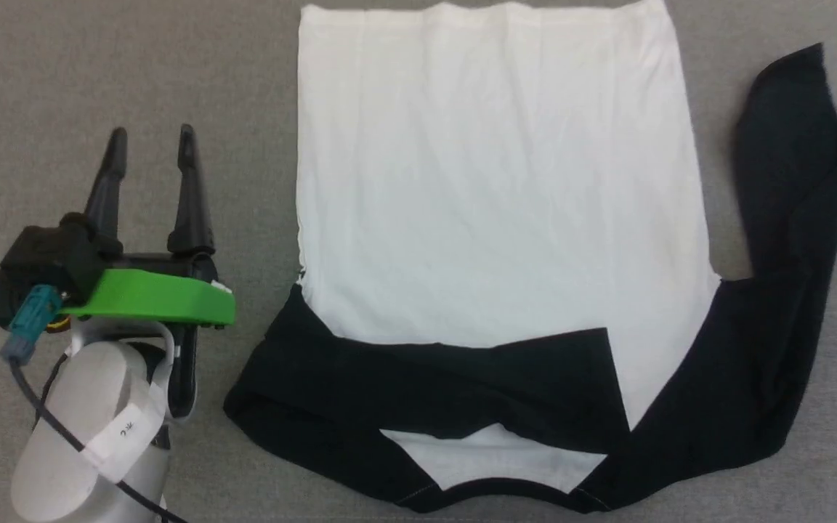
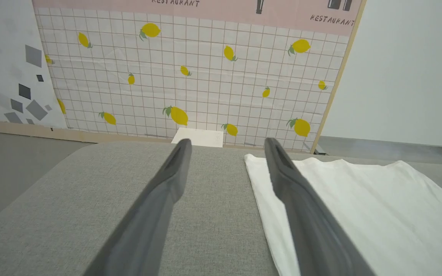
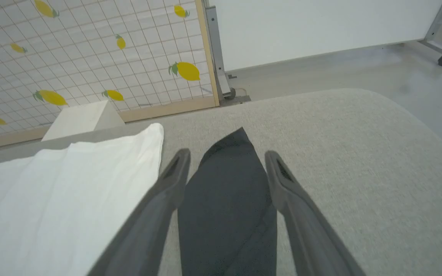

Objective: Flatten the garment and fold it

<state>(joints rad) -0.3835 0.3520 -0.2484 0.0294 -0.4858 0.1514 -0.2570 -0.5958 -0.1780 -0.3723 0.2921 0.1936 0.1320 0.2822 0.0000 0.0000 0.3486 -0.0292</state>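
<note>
Grey padded table [image 1: 99, 58] under everything, lemon-print panel [image 2: 190, 76] standing past its far edge. Spread flat through the middle of the table: garment [image 1: 491, 203], white body smooth, hem [image 1: 476, 11] at the far edge, black neckband [image 1: 498, 488] at the near edge. Left sleeve [image 1: 462, 378] folded across the body close to the near edge, cuff end pointing right. Right sleeve [image 1: 789, 218] not folded, bent up along the body's right side toward the right edge (some creasing at the elbow). Left gripper [image 1: 151, 134] over bare table just left of the garment, fingers well apart, nothing held. Right gripper [image 3: 226, 153] by the table's right edge, fingers spread wide with the right sleeve's end seen between them, not clamped on it; contact with the cloth unclear. Small white box [image 2: 198, 137] beyond the far edge, against the panel
</note>
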